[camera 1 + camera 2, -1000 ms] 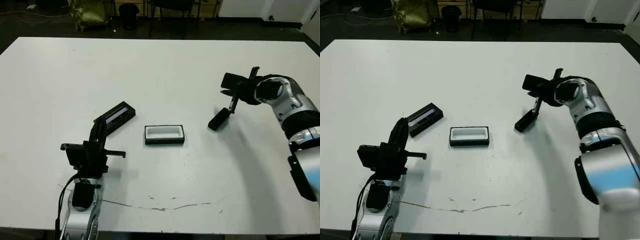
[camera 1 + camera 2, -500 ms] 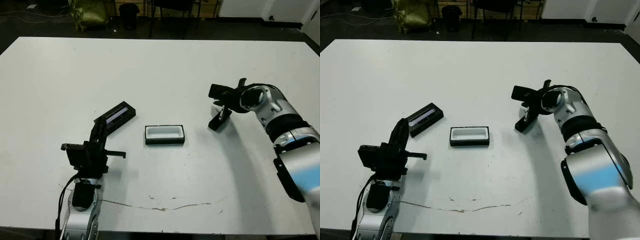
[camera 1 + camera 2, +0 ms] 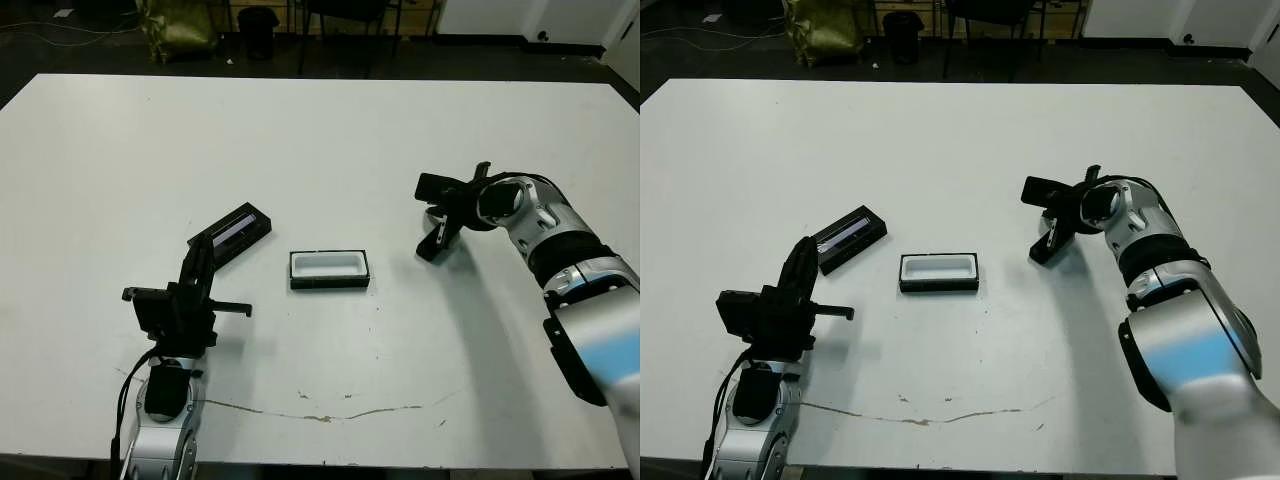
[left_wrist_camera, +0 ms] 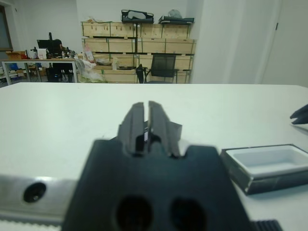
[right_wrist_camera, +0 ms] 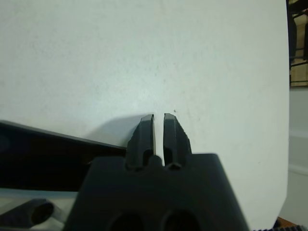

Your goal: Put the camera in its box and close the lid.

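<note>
Camera (image 3: 434, 243) is lying on the desk (image 3: 330, 140), right of the box (image 3: 329, 270), with the right gripper (image 3: 440, 212) hovering over it, jaws nearly together, seemingly holding nothing. Grasping it comes next. Left gripper (image 3: 200, 262) is idling near the lid (image 3: 232, 232), jaws together. Only the left wrist view is showing the box's white lining close up.

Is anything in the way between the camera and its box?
No, nothing visible is. Only bare white table lies between the camera, beside the right gripper, and the open box. The lid lies on the box's far side.
</note>
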Robot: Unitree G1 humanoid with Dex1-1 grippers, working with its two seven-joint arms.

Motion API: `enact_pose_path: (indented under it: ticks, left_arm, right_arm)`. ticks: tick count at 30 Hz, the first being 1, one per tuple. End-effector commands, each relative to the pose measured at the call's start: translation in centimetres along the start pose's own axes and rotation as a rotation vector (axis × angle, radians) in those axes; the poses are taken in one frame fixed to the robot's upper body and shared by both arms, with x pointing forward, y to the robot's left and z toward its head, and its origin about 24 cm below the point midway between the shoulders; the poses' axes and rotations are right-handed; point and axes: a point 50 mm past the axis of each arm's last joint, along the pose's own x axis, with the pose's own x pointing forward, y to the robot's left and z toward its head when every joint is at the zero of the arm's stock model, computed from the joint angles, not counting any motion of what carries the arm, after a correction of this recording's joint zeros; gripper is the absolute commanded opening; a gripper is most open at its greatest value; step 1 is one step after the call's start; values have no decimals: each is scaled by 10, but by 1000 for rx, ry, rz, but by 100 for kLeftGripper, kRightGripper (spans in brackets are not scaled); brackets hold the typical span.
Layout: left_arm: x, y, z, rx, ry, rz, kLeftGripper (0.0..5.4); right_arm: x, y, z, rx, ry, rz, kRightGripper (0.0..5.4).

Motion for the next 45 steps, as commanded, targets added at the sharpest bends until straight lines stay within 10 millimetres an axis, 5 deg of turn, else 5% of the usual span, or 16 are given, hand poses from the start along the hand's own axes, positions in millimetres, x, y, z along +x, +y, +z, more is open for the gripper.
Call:
enact_pose_path:
  ticks: [1, 18, 45]
  left_arm:
    - [-5, 2, -6, 7, 38, 9, 1]
    - [-4, 0, -5, -3, 40, 12, 1]
    - [-4, 0, -5, 0, 34, 20, 1]
  right_arm:
    - [-1, 6, -13, 6, 24, 23, 0]
    - [-18, 0, -30, -53, 19, 55, 0]
    - [-18, 20, -32, -50, -63, 165, 0]
